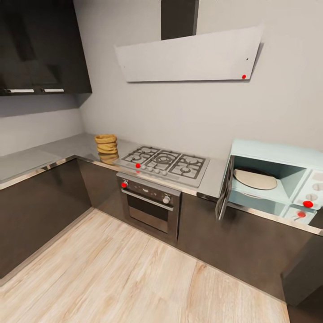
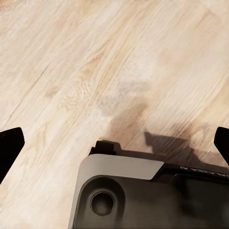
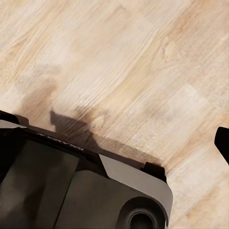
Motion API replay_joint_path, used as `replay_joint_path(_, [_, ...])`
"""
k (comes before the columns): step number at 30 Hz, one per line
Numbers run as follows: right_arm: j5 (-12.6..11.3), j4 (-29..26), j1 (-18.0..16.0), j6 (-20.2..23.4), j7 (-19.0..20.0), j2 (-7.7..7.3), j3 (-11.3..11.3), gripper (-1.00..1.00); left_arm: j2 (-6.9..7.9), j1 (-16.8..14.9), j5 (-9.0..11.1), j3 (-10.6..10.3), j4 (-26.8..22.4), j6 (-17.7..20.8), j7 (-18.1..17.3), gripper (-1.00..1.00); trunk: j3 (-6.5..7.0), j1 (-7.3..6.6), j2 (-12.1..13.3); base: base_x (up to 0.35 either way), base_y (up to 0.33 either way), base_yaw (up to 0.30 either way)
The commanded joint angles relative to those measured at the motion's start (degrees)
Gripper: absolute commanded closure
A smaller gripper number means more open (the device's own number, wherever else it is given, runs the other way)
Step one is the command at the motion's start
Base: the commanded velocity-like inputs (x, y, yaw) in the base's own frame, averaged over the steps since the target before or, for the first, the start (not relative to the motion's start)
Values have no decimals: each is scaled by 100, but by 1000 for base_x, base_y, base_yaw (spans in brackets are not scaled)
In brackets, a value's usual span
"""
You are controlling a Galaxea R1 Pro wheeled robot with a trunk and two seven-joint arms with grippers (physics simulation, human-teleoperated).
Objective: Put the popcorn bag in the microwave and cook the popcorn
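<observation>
The tan popcorn bag [image 1: 106,148] stands upright on the light grey countertop [image 1: 58,150], in the corner just left of the hob. Its popcorn is hidden from here. The pale blue microwave [image 1: 287,179] sits on the counter at the right; its door [image 1: 224,188] is swung wide open and a round plate lies in the otherwise bare cavity. My left gripper [image 2: 114,143] hangs over the wooden floor, dark fingertips [image 2: 10,143] spread to the frame edges, nothing between them. My right gripper [image 3: 114,143] also points at the floor, with one fingertip [image 3: 223,143] at the edge, nothing held.
A gas hob [image 1: 166,162] and a dark built-in oven [image 1: 150,202] lie between bag and microwave. A white hood [image 1: 188,56] and dark wall cabinets [image 1: 40,49] hang above. Dark cabinet fronts form an L around the open wood floor [image 1: 116,269]. My grey base [image 2: 143,195] shows below both wrists.
</observation>
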Motion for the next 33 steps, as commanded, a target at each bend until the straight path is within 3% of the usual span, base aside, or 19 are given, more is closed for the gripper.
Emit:
replay_joint_path(1, [29, 3, -4, -22, -10, -2, 27, -100, 0, -4, 10, 10, 4, -18, 10, -100, 12, -22, 37, 0, 0, 0])
replay_joint_path(33, [28, 3, -4, -22, -10, -2, 27, -100, -18, -4, 4, 4, 4, -18, 20, -100, 586, -725, 1320, 60, 67, 0])
